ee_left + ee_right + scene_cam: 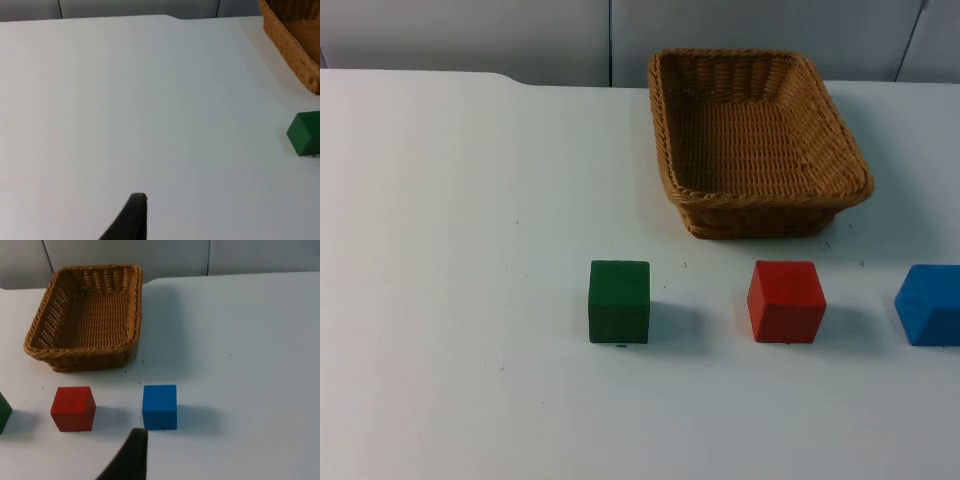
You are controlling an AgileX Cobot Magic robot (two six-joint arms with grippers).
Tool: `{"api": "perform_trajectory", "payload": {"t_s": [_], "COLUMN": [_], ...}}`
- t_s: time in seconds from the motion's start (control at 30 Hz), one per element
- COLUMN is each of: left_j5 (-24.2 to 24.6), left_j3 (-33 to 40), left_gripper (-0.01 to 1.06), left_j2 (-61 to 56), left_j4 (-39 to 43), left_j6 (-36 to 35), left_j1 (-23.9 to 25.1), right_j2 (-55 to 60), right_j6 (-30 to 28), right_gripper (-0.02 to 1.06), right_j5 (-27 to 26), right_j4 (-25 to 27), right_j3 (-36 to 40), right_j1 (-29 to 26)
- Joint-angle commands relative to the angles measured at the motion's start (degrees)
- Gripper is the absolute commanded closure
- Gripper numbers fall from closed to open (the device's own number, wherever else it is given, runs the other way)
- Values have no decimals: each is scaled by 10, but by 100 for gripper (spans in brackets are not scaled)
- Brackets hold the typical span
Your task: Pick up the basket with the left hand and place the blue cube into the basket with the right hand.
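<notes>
1. The left gripper (pixel 136 212) hangs above bare white table (pixel 440 250), well apart from every object. One black tip of it is visible, and I cannot tell whether it is spread or closed.
2. The right gripper (pixel 134 450) hangs over the table just in front of the blue cube (pixel 930 305), not touching it. Here too one dark tip is visible, so I cannot tell whether it is spread or closed.
3. Three cubes stand in a row across the table, each flat on one face and apart from its neighbours. The green cube (pixel 619 301) is leftmost, the red cube (pixel 786 301) is in the middle, and the blue cube is at the right edge of the top view.
4. In the right wrist view the blue cube sits beside the red one, with a clear gap of table between them.
5. Behind the row, the wicker basket (pixel 770 196) rests upright on the table. It is rectangular, with sloping woven walls and its opening upward. Its front wall is nearest the red cube but apart from it; the blue cube lies outside it, to its front right.
6. Beyond the basket, the table ends at the grey partition wall (pixel 470 35).
</notes>
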Motion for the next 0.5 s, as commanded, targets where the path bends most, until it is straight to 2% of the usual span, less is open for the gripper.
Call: {"api": "perform_trajectory", "payload": {"t_s": [0.0, 0.33, 0.47], "left_j5": [-13, -38, -65], "left_j3": [-13, -59, -62], "left_gripper": [0, 0, 0], "left_j2": [10, 85, 114], "left_j4": [-8, -14, -27], "left_j6": [-7, -7, -7], "left_j1": [2, 2, 2], "right_j2": [-1, 85, 128], "right_j6": [-4, -4, -4], "right_gripper": [1, 1, 1], "right_j5": [-12, -34, -74], "right_j4": [3, 11, 30], "right_j3": [-5, -5, -5], "right_j1": [1, 1, 1]}}
